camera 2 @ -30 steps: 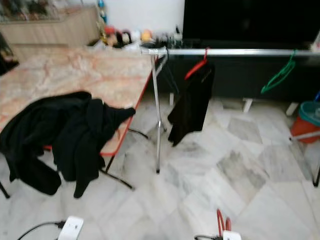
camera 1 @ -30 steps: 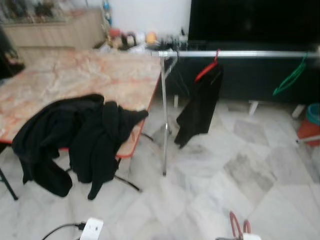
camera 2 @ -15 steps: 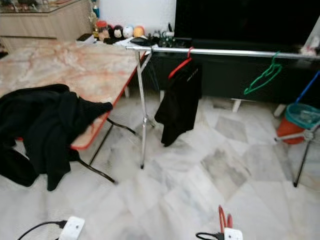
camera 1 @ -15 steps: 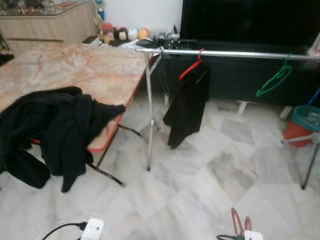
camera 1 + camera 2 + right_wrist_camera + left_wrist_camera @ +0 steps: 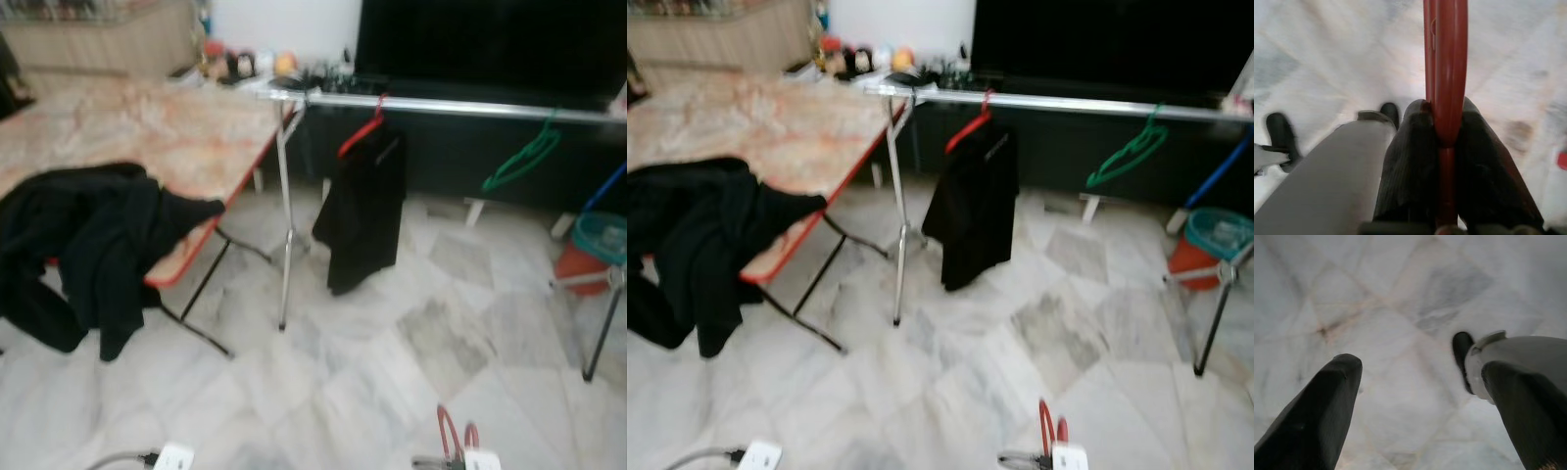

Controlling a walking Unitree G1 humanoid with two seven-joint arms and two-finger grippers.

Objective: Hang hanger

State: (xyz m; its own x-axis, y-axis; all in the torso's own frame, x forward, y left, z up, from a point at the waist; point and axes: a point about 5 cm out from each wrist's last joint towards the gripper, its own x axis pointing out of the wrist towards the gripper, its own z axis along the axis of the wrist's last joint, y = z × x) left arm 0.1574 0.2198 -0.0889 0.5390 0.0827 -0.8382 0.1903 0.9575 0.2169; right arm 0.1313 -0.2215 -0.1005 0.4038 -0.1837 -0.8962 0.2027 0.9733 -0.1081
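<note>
right gripper (image 5: 1444, 132) has both black fingers (image 5: 1405, 161) pinched tight on a red hanger (image 5: 1445, 73); the plastic bar runs straight out betw. the pads and on past the fingertips, over pale marble floor (image 5: 1327, 49). in the head view the same hanger pokes up at the bottom edge, low and well short of the rack. left gripper (image 5: 1420, 396) hangs idle, fingers (image 5: 1317, 416) spread wide w/ nothing betw. them, just floor beyond the tips and the robot's grey leg and dark foot (image 5: 1463, 357) beside one finger. ahead, well beyond the right fingertips, stands a silver clothes rail (image 5: 460, 106) on thin metal legs; a black garment on another red hanger (image 5: 361, 132) hangs from it near its left end, and a green hanger (image 5: 519, 162) hangs bare further right. left of the rail is a folding table (image 5: 167, 127) w/ marbled orange top, a heap of black clothes (image 5: 88, 245) draped over its near edge. teal-and-orange bucket (image 5: 593, 250) sits on the floor at far right. head views are blurred.
</note>
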